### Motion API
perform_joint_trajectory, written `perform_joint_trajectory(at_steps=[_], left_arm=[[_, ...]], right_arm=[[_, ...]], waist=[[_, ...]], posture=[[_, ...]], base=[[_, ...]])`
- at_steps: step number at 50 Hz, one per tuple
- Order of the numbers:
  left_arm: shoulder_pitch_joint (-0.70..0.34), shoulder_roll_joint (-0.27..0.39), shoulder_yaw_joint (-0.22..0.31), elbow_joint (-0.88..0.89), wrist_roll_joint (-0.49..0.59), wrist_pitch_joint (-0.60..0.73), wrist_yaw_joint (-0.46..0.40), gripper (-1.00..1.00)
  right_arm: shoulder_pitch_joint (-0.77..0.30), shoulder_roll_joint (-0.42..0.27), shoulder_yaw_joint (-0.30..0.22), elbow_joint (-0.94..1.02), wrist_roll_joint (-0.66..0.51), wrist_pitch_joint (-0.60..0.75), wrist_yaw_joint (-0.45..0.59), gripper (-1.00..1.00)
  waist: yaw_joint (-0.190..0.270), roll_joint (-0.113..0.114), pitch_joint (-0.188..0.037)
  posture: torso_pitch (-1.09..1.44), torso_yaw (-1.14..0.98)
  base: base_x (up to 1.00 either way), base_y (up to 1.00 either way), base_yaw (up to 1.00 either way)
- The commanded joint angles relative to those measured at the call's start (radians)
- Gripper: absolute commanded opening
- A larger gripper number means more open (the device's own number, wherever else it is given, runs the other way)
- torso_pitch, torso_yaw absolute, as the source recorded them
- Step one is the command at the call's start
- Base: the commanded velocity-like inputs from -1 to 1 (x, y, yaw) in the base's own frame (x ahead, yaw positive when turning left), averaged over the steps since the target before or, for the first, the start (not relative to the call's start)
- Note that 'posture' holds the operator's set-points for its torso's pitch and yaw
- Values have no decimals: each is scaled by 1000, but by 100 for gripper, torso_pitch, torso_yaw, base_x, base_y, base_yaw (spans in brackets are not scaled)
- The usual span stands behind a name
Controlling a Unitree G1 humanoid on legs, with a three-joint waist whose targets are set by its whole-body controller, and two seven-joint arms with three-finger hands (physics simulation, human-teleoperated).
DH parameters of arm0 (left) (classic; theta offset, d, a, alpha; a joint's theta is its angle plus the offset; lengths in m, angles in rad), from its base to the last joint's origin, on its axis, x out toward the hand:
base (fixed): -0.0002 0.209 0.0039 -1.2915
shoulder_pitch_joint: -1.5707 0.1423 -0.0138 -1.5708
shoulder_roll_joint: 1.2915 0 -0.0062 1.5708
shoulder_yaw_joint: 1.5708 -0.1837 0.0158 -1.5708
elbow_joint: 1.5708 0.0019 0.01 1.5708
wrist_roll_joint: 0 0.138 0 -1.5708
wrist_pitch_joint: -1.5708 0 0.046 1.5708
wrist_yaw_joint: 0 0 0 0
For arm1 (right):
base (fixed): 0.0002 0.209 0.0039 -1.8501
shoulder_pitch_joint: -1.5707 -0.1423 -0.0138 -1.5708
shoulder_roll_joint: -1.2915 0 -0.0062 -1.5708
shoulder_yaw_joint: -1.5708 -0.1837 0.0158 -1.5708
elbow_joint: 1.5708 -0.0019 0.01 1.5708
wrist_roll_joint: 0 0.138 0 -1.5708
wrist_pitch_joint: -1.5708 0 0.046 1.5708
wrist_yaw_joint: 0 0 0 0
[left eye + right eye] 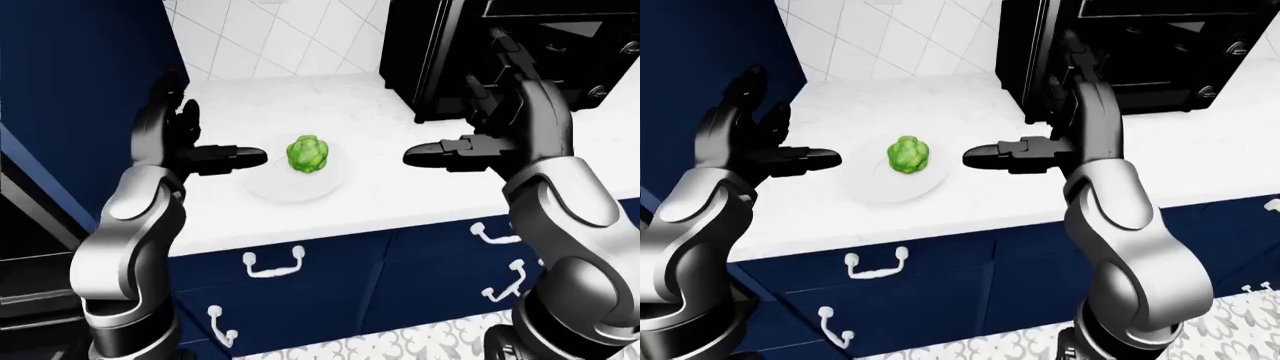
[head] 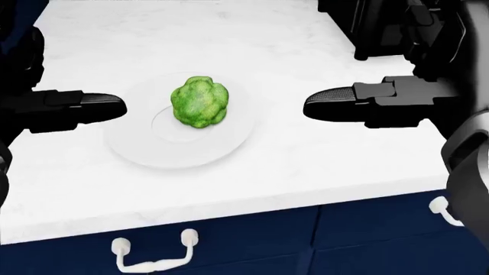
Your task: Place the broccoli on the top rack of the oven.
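Note:
A green broccoli (image 2: 199,102) sits on a white plate (image 2: 135,146) on the white counter. My left hand (image 1: 190,142) is open to the left of the plate, one finger pointing at the broccoli. My right hand (image 1: 480,135) is open to the right of the plate, one finger pointing left. Neither hand touches the broccoli. A black countertop oven (image 1: 560,37) stands at the upper right, behind my right hand. Its inside is hidden.
The white counter (image 2: 321,166) runs across the views, with navy drawers and white handles (image 1: 273,264) below. A white tiled wall (image 1: 280,37) rises behind it. A tall navy cabinet (image 1: 80,82) stands at the left.

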Motion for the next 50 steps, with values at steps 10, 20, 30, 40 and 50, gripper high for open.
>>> perform_joint_trajectory(at_steps=[10, 20, 30, 40, 50], left_arm=[[-17, 3, -3, -28, -4, -17, 1, 100], [-17, 3, -3, -35, -5, -15, -1, 100], [-20, 3, -1, -34, -4, -12, -3, 100], [-19, 3, -2, -36, -7, -11, -1, 100], [-15, 3, -10, -28, 2, -29, -18, 100]], right_arm=[[-3, -5, -2, -7, -8, -37, 6, 100], [-7, -2, -5, -16, -5, -29, 4, 100], [-7, -8, 9, -15, -30, -28, 12, 100], [-5, -3, 11, -8, -53, -33, 23, 100], [-5, 7, 57, -16, -127, -7, 71, 100]], waist=[[-18, 62, 7], [-15, 52, -17], [9, 49, -13], [4, 66, -2], [-20, 77, -1]], posture=[[0, 0], [0, 0], [0, 0], [0, 0], [0, 0]], base=[[4, 0, 0], [0, 0, 0], [0, 0, 30], [0, 0, 54], [0, 0, 0]])
